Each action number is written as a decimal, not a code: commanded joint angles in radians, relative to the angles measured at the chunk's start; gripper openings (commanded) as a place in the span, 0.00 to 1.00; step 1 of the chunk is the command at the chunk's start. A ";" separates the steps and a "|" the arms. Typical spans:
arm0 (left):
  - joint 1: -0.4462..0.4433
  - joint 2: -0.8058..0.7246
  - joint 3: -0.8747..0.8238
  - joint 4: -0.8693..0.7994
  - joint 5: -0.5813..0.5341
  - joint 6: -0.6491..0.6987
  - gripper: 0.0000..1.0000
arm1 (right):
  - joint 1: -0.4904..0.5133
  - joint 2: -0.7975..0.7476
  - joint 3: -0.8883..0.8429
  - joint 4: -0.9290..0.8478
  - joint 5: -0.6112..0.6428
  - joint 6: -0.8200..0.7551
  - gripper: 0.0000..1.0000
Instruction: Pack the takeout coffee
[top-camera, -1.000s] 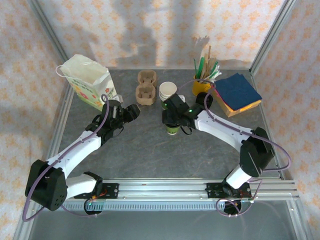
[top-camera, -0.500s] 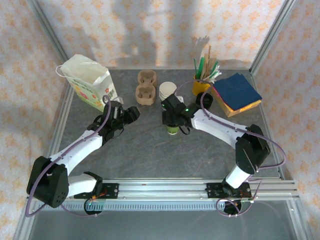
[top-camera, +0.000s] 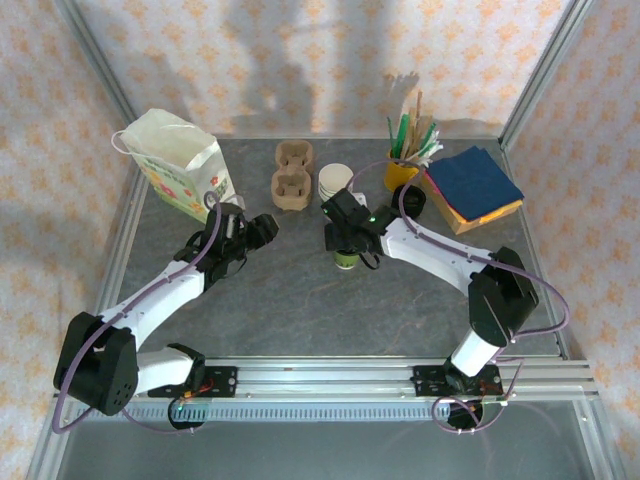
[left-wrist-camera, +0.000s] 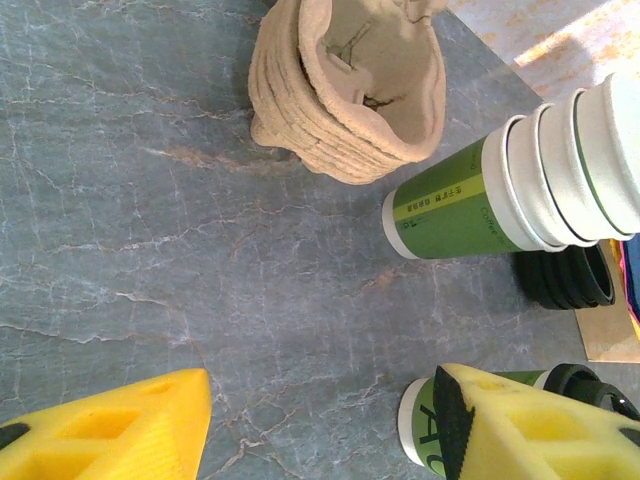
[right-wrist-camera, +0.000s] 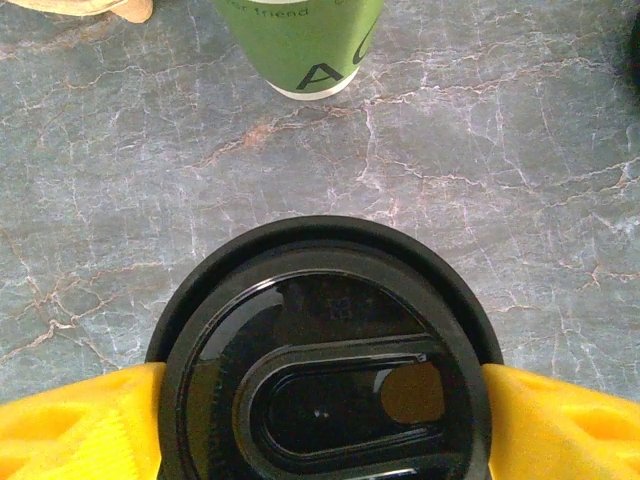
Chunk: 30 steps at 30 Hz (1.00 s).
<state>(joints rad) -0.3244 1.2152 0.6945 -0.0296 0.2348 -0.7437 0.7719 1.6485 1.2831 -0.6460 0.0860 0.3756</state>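
Observation:
The takeout coffee (top-camera: 346, 260), a small cup with a green lower band and a black lid (right-wrist-camera: 325, 350), stands on the grey table just in front of the lidless cup stack. My right gripper (top-camera: 342, 228) hangs over it, and its yellow fingers (right-wrist-camera: 80, 425) press against both sides of the lid. The cup's green base also shows in the left wrist view (left-wrist-camera: 418, 425), partly behind a finger. My left gripper (top-camera: 266, 226) hovers open to the cup's left, with bare table between its fingers (left-wrist-camera: 100, 430).
A flowered paper bag (top-camera: 180, 165) stands at the back left. Brown pulp cup carriers (top-camera: 292, 178), the stack of lidless cups (top-camera: 335, 182), a stack of black lids (left-wrist-camera: 565, 275), a yellow stirrer cup (top-camera: 405, 170) and blue napkins (top-camera: 475, 187) line the back.
My right gripper has stayed over the cup. The left arm has barely moved.

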 joint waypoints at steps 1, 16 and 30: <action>0.012 -0.006 -0.014 0.028 0.000 -0.014 0.63 | 0.005 0.022 0.015 -0.053 -0.012 -0.010 0.75; 0.020 -0.010 -0.019 0.018 0.002 -0.014 0.63 | -0.095 -0.062 -0.038 -0.095 0.073 -0.045 0.72; 0.022 -0.008 -0.037 0.046 0.027 -0.032 0.63 | -0.451 -0.226 -0.219 -0.011 0.067 -0.140 0.71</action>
<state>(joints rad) -0.3111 1.2152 0.6746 -0.0174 0.2459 -0.7601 0.3576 1.4460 1.0882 -0.6731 0.1314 0.2710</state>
